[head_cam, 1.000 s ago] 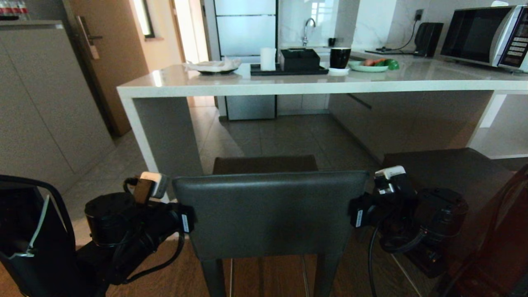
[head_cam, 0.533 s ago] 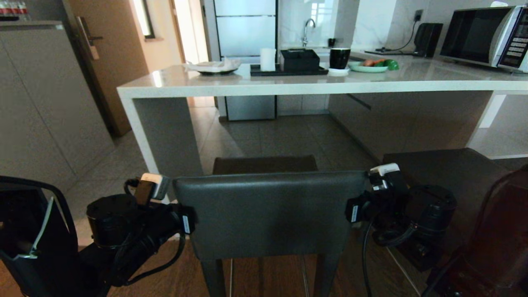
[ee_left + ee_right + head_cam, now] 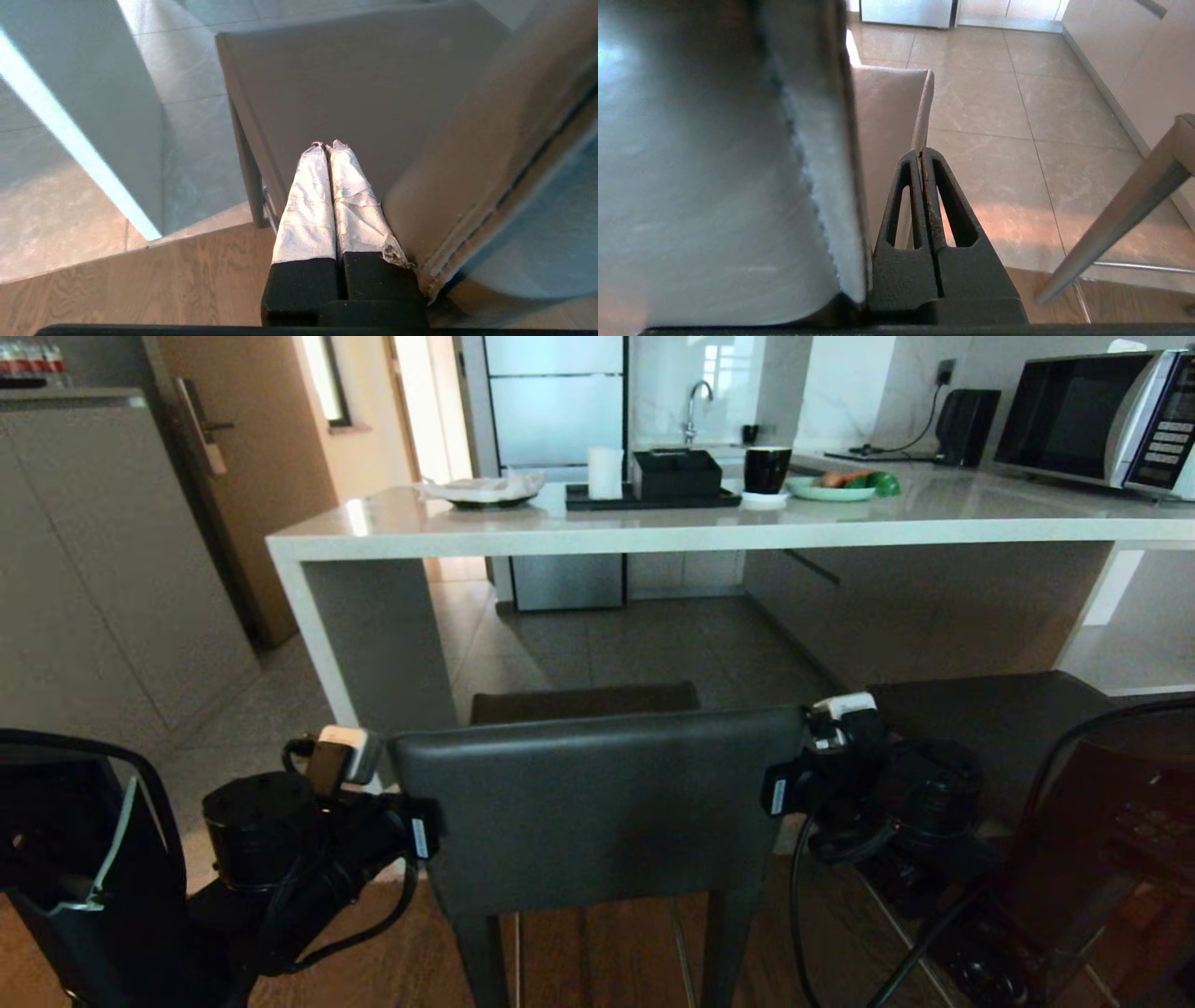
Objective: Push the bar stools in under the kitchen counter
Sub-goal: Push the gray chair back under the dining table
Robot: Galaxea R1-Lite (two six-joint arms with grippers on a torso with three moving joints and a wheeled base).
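I have the near bar stool (image 3: 597,803), a tall one with a dark grey leather low backrest, a square seat and slim dark legs, standing in front of the kitchen counter (image 3: 653,532), a long pale grey-white glossy stone slab with a thick edge. The stool is not under the slab yet: its seat is short of the counter edge, near the slab end panel (image 3: 373,625). The second matching bar stool (image 3: 990,719) stands beside it, farther from the end panel, and it also looks still out.

My left gripper (image 3: 327,145), with fingers wrapped in white tape, is clenched with nothing between them and lies against the backrest edge on the side toward the end panel. My right gripper (image 3: 921,151), bare black fingers, is also pressed together and empty, along the opposite edge of the backrest. So I am flanking the stool from both sides, not grasping it.

I judge the stool to be stiff and rather heavy, but tall on thin legs, so it can tip if I push high. The leather is padded and a little slippery; closed fingers may slide on it. I would push evenly with both arms on the firm frame edge of the backrest, slowly. The legs may also catch where the wooden floor (image 3: 597,961) meets the tiles (image 3: 653,644).
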